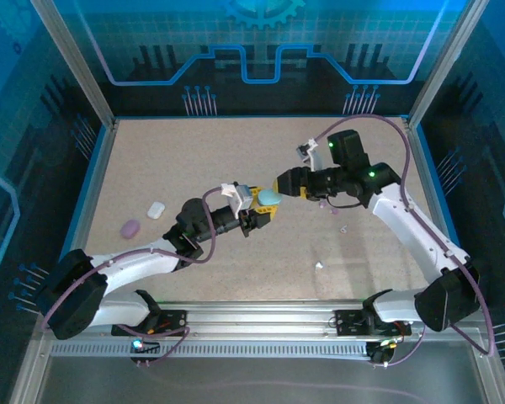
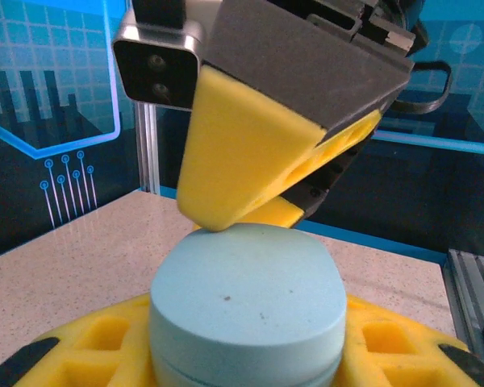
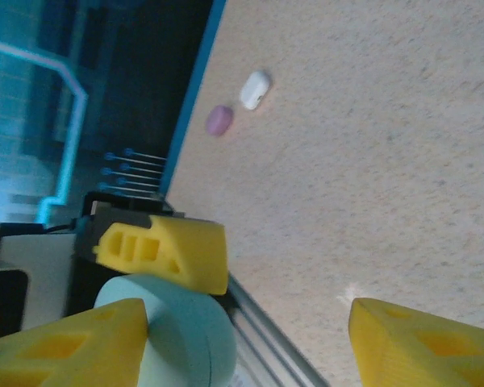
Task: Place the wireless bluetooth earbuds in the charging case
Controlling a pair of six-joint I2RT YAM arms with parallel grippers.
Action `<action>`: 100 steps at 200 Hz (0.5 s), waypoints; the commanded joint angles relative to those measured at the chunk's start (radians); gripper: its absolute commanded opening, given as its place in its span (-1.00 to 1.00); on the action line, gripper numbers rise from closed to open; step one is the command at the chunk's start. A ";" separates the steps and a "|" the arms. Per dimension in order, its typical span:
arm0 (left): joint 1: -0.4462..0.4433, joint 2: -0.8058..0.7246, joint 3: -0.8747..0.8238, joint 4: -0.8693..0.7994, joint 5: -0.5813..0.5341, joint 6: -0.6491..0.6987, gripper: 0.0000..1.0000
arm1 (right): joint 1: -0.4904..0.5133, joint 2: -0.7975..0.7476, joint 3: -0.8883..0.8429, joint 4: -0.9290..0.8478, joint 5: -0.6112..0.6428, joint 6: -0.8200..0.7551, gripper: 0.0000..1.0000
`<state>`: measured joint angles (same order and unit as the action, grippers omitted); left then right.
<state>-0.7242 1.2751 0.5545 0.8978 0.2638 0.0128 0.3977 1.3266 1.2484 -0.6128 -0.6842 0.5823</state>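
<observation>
Noted pale blue charging case (image 2: 246, 314) nearest lens, clamped in left tool (image 1: 266, 206) above mid-counter (image 1: 236, 160). Found right tool (image 1: 279, 187) spread wide, one pad (image 2: 234, 177) touching case rim at 12 o'clock. Located earbuds (image 1: 320, 266) loose on counter, between 4 and 5 o'clock of case, well apart. Judged risks: case apparently shut; off-centre push prying it from grip; tiny buds skidding when pinched.

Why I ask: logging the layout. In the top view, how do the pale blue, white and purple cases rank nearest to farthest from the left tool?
1. Pale blue case: gripped in the left tool, mid-table.
2. White case: to its left.
3. Purple case: farther left, near the wall.
</observation>
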 commanded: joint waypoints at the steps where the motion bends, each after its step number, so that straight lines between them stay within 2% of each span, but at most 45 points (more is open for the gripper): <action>1: -0.002 -0.008 0.049 0.028 0.011 -0.014 -0.26 | -0.013 -0.024 -0.072 0.149 -0.183 0.098 0.36; 38: -0.001 0.005 0.066 0.032 0.032 -0.023 -0.25 | -0.012 -0.017 -0.128 0.250 -0.306 0.167 0.30; 66: -0.001 0.015 0.074 0.035 0.033 -0.030 -0.25 | -0.007 -0.009 -0.135 0.278 -0.344 0.185 0.14; 100: -0.001 0.024 0.081 0.035 0.043 -0.025 -0.24 | -0.008 -0.009 -0.135 0.281 -0.329 0.188 -0.20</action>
<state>-0.7238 1.2869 0.5892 0.8906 0.2855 -0.0010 0.3885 1.3182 1.1255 -0.3511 -0.9787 0.7559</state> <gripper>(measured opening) 0.390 0.455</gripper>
